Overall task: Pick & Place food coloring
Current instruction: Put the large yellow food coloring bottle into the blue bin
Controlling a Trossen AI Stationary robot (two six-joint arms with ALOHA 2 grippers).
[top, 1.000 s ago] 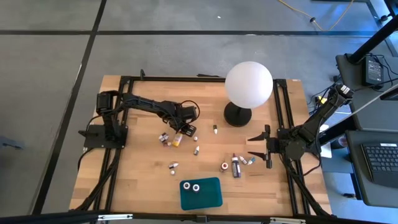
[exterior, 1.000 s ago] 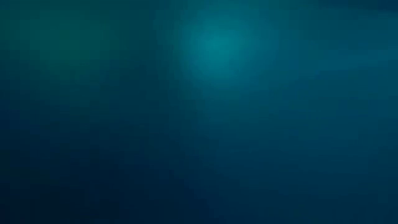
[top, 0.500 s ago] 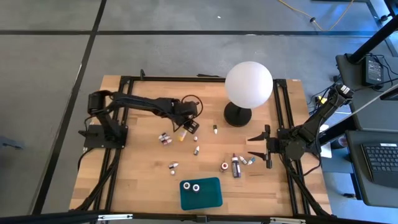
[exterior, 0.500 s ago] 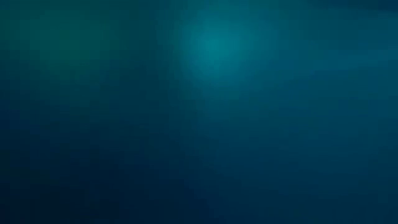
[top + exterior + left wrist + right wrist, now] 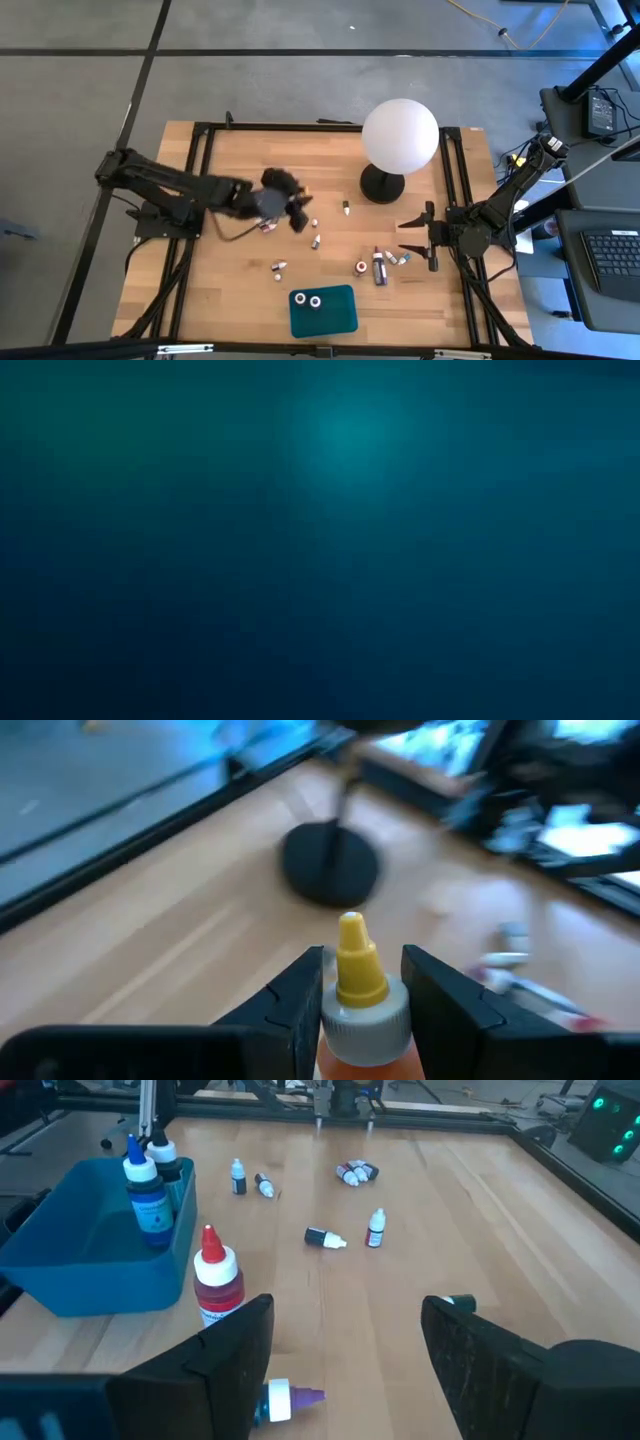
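A small orange food coloring bottle (image 5: 350, 990) with a yellow nozzle and a pale collar sits between the fingers of my left gripper (image 5: 298, 208), raised above the table's middle left. Other food coloring bottles lie scattered on the wood: a pair (image 5: 265, 225), single ones (image 5: 315, 241) (image 5: 278, 268), and a group (image 5: 380, 265) near my right gripper (image 5: 415, 236). That gripper stands open at the right with nothing between its fingers. Two white-capped bottles (image 5: 308, 300) stand in the teal tray (image 5: 335, 318). The low view shows only a dark teal blur. My left gripper pinches the orange bottle between its two fingers, one on each side of the pale collar (image 5: 365, 1020) just below the nozzle. The yellow nozzle (image 5: 352, 955) sticks out past the fingertips. The bottle is lifted clear of the table.
A white globe lamp (image 5: 400, 135) on a round black base (image 5: 381, 183) stands at the far middle. Black rails (image 5: 205, 160) frame the table's sides. A red bottle (image 5: 215, 1280) stands just ahead of my right gripper, beside the tray (image 5: 90, 1270).
My left gripper has risen from the table with the orange bottle, which is now lifted clear. The arm's elbow has swung back past the left edge, and the gripper has tipped from pointing steeply down to more nearly level.
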